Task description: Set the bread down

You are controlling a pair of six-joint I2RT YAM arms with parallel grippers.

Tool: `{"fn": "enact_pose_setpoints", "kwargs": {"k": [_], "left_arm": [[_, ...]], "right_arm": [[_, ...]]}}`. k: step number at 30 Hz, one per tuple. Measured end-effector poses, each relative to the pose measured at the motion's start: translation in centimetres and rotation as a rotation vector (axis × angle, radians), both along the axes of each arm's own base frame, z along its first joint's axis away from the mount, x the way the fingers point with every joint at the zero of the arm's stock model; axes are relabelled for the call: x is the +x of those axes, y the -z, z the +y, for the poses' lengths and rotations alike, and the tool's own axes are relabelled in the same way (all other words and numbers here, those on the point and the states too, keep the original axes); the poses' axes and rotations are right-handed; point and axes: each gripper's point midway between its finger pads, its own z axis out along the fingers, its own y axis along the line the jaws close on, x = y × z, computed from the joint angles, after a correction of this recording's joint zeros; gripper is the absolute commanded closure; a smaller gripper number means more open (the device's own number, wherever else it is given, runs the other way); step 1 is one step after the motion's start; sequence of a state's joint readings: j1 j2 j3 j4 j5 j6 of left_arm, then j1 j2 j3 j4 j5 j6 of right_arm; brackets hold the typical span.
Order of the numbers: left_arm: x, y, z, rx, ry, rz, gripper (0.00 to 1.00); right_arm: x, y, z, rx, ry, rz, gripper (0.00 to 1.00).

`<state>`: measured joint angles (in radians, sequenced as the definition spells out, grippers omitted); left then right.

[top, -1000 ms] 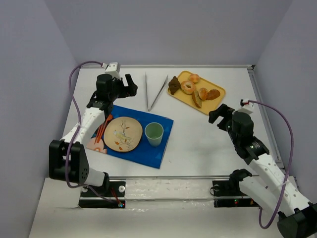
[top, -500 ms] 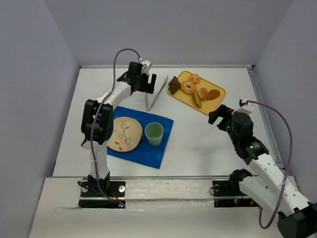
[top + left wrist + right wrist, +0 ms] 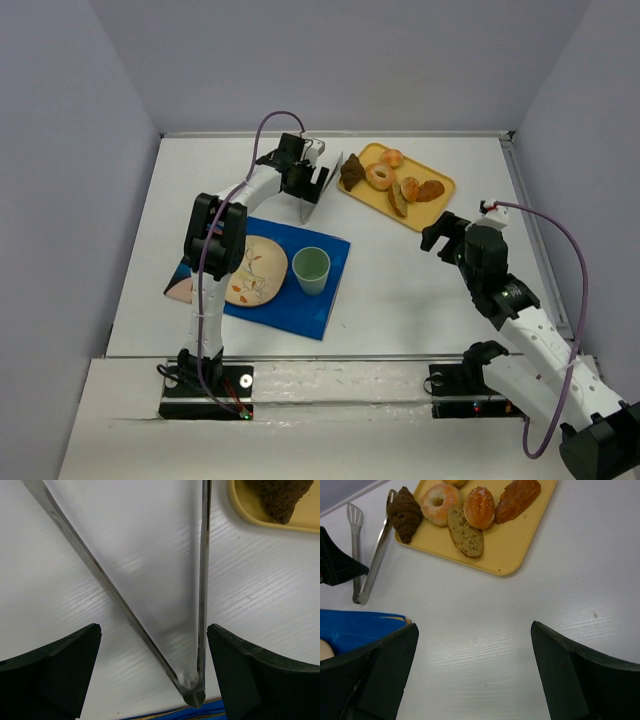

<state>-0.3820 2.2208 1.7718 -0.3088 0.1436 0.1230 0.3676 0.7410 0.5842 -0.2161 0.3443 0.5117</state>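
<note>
Several breads lie on a yellow tray (image 3: 441, 203) at the back right: a dark croissant (image 3: 351, 172), a donut (image 3: 379, 176), a bun (image 3: 393, 157), a slice (image 3: 464, 532) and a brown pastry (image 3: 430, 190). Metal tongs (image 3: 304, 210) lie on the table left of the tray. My left gripper (image 3: 316, 176) is open just above the tongs; in the left wrist view its fingers (image 3: 60, 675) straddle the tongs' hinge end (image 3: 192, 690) without touching it. My right gripper (image 3: 443, 229) is open and empty over bare table (image 3: 475, 630), near the tray's front edge.
A blue mat (image 3: 320, 300) in the middle left carries a patterned plate (image 3: 250, 270) and a green cup (image 3: 311, 270). The mat's far edge shows just below the tongs' hinge (image 3: 165, 715). Walls close the table at back and sides.
My left arm has swung from the plate's far left side rightward to the tongs and now hovers over them. My right arm has not moved.
</note>
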Motion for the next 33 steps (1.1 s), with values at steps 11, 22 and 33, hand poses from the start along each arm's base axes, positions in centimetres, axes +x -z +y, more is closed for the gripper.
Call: {"fn": "enact_pose_setpoints", "kwargs": {"k": [11,22,33], "left_arm": [[-0.4,0.2,-0.8,-0.029,0.030,0.018,0.01],[0.2,1.8,-0.8,-0.010,0.021,0.039,0.01],[2.5,2.3,-0.3,0.034,-0.046,0.011,0.01]], "right_arm": [[0.0,0.1,-0.1,-0.012,-0.002,0.004,0.00],[0.1,0.1,-0.4,-0.020,0.017,0.001,0.00],[0.1,0.1,-0.6,-0.025,0.028,0.000,0.00]]}}
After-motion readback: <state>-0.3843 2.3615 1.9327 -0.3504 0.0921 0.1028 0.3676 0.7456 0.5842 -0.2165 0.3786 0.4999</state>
